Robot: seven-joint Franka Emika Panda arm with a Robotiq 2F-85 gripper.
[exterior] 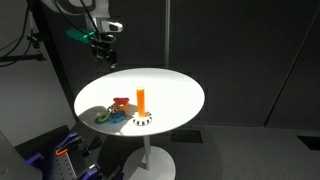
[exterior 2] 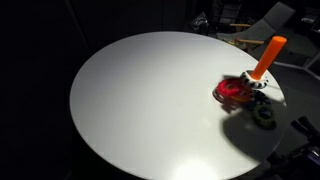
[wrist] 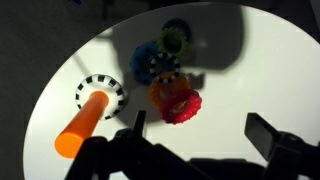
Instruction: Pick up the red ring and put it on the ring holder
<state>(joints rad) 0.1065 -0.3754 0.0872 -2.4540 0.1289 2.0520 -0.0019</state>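
The red ring [wrist: 180, 105] lies on the white round table [wrist: 250, 70], leaning against a yellow-orange ring [wrist: 163, 88]. It also shows in both exterior views [exterior: 120, 102] [exterior 2: 234, 91]. The ring holder is an orange peg [wrist: 82, 126] on a checkered base [wrist: 100, 92], close beside the rings; it shows in both exterior views [exterior: 141, 100] [exterior 2: 266, 58]. My gripper [wrist: 203, 132] is open and empty, high above the table, with the red ring just beyond its fingertips in the wrist view. In an exterior view the gripper [exterior: 103, 48] hangs above the table's far edge.
A blue ring [wrist: 150, 62] and a green ring [wrist: 176, 38] lie next to the red one, in the arm's shadow. The green ring [exterior 2: 263, 115] sits near the table's edge. Dark clutter stands on the floor below the table [exterior: 60, 155].
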